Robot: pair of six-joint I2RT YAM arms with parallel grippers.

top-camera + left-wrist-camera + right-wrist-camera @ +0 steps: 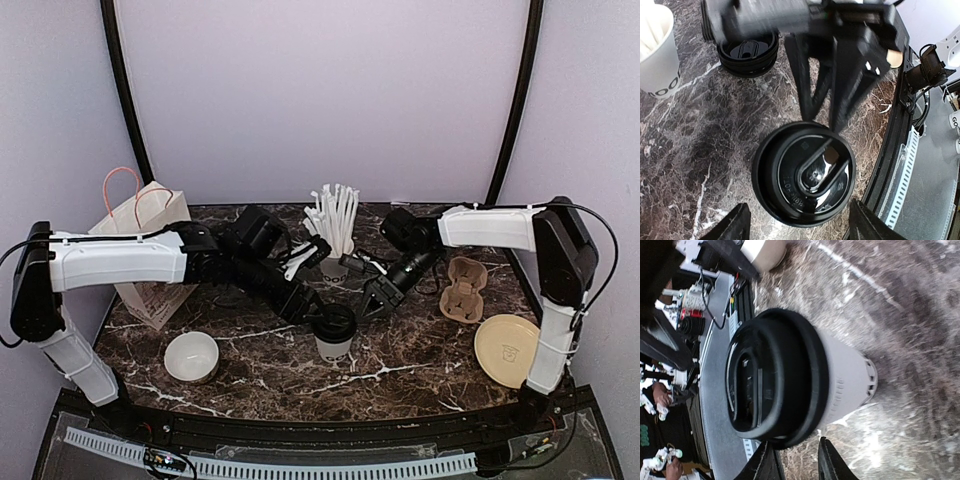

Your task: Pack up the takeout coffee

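Cup (333,330) on the desk (420,370), carrier (465,288) empty: packing not begun. Left fingers (735,227) spread above it; right fingers (765,465) narrowly apart, empty.

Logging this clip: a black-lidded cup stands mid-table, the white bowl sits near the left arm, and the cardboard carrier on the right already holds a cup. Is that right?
Not quite. The cardboard carrier holds no cup; the top external view shows both its wells bare. The rest stands: the black-lidded cup is mid-table and the white bowl sits near the left arm.
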